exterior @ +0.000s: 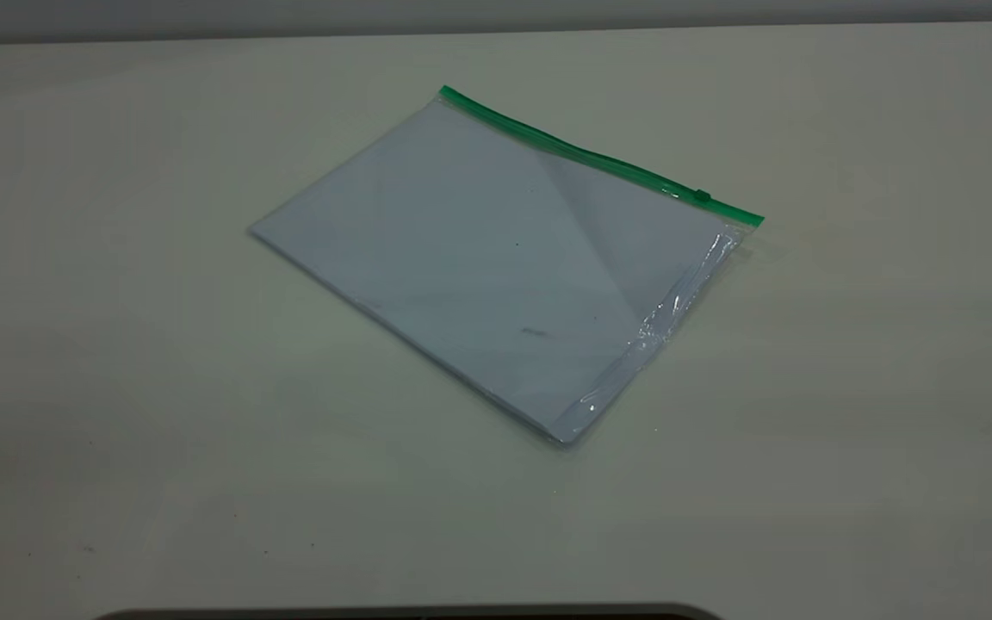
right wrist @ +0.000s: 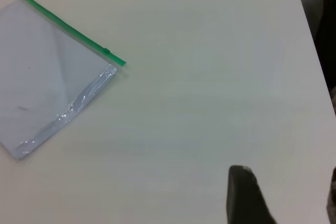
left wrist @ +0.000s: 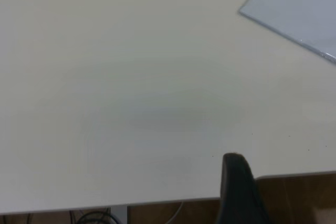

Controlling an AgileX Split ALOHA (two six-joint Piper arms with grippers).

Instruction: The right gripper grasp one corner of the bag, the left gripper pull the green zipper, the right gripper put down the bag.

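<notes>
The bag [exterior: 496,258] lies flat on the table, clear plastic with white sheets inside. The green zipper [exterior: 582,155] runs along its far long edge, and the slider tab [exterior: 702,196] sits near the right end. Neither gripper shows in the exterior view. My right gripper [right wrist: 287,184] is open and empty over bare table, well away from the bag [right wrist: 47,77] and its zipper [right wrist: 68,27]. My left gripper [left wrist: 286,182] hangs over the table's edge with only one finger [left wrist: 237,182] in view and nothing against it. A corner of the bag [left wrist: 299,9] lies far from it.
The pale table [exterior: 117,387] carries only the bag. Its edge [left wrist: 157,201] shows in the left wrist view, with brown floor and cables beyond. Another table edge [right wrist: 315,51] shows in the right wrist view, with a dark object past it.
</notes>
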